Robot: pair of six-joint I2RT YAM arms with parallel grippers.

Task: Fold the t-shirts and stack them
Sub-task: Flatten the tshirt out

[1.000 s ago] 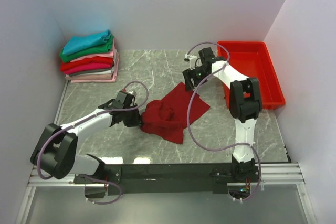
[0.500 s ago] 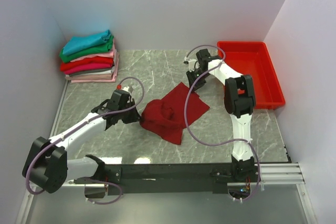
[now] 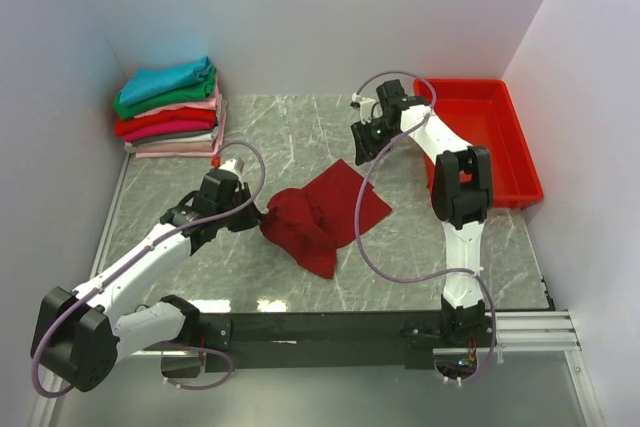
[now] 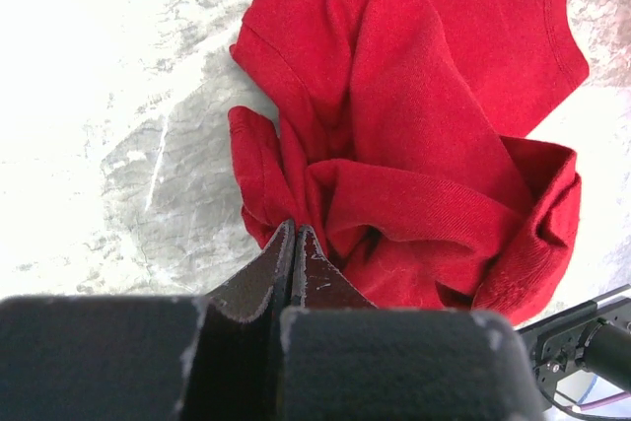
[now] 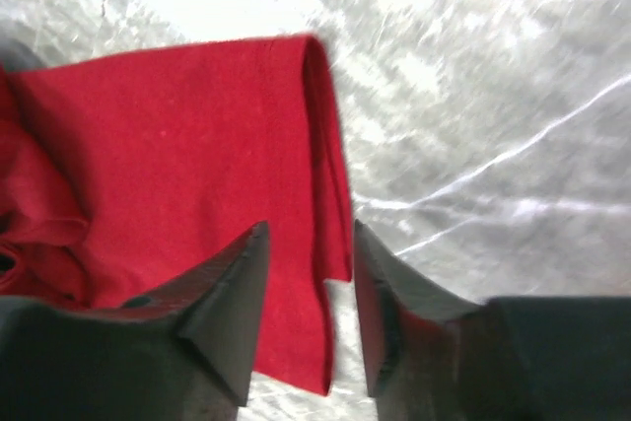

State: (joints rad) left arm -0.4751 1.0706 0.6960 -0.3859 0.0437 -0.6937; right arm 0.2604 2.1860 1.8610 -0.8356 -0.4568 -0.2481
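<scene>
While the dark red shirt (image 3: 330, 212) lies mid-desk (image 3: 290, 132) between the two arms, its crumpled end points left and its flat end reaches away to the far right, so the coming spread turns on pulling those two ends apart along that slant. We see the left gripper (image 3: 262, 215) at the crumpled end, its fingers pressed together and clamped on a fold of cloth; the left wrist view shows the tips meeting right where the bunched fabric (image 4: 394, 145) begins. The right gripper (image 3: 368, 145) hangs just over the far corner of the flat end, jaws apart. From its own camera the hem of the shirt (image 5: 177, 135) runs down between the two fingers, but we judge it is not pinched. So the left arm has the cloth, and the right is the nearer one to the free corner. The stack (image 3: 170, 107) of folded shirts sits well apart at the far left

Against a second ago, the left arm has drawn back toward its own side and the shirt has slid a little left with it. The right gripper, which dipped to the corner half a second ago, now stands higher and less open than a second ago
</scene>
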